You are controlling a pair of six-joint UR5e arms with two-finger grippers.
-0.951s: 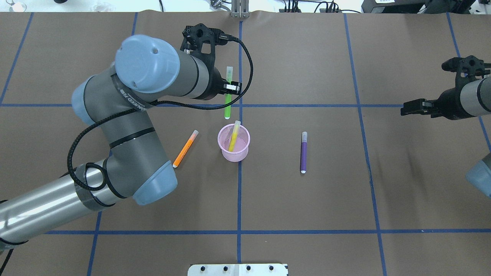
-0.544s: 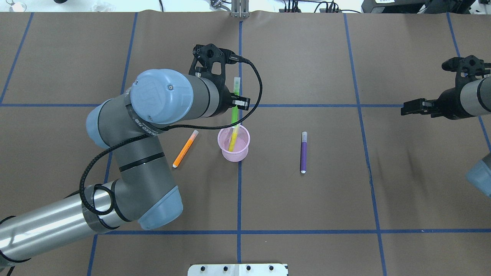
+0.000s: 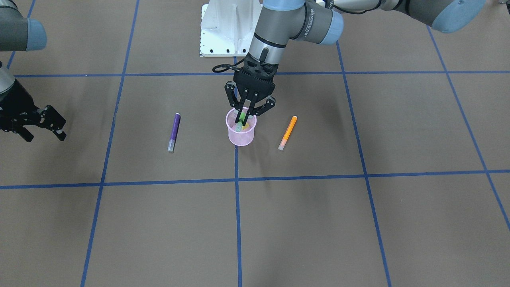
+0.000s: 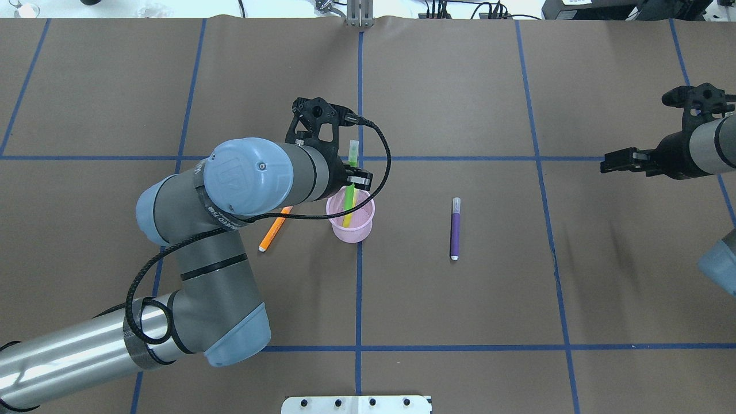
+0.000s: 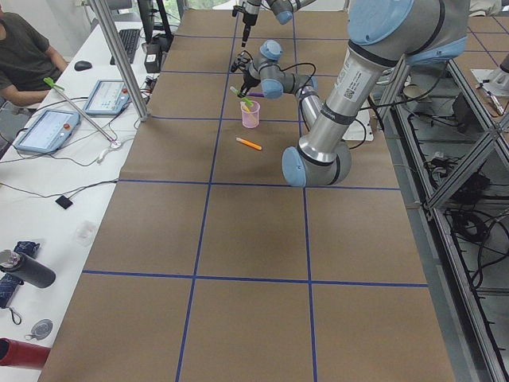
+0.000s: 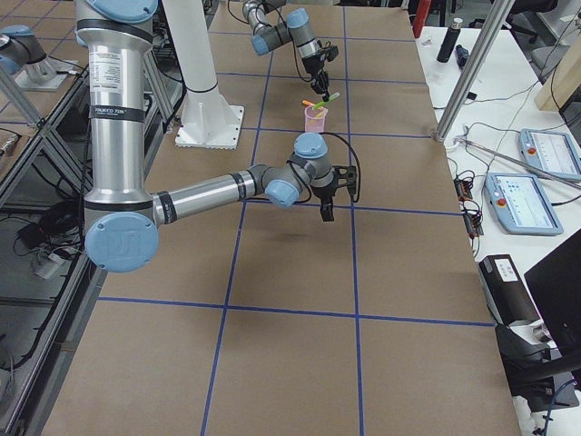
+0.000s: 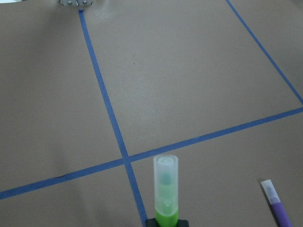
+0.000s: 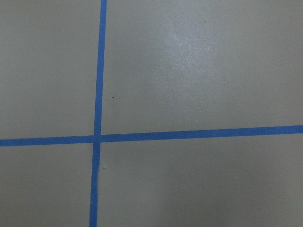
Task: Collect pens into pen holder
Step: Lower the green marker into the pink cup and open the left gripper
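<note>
Yellow pen is stowed in pen holder, green pen is clamped by left end effector; orange pen and purple pen are left.

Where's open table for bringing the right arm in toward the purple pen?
Bare table runs from the right gripper to the purple pen, and between that pen and the pen holder. Crowded around the holder: left gripper with the green pen above, orange pen beside.
</note>
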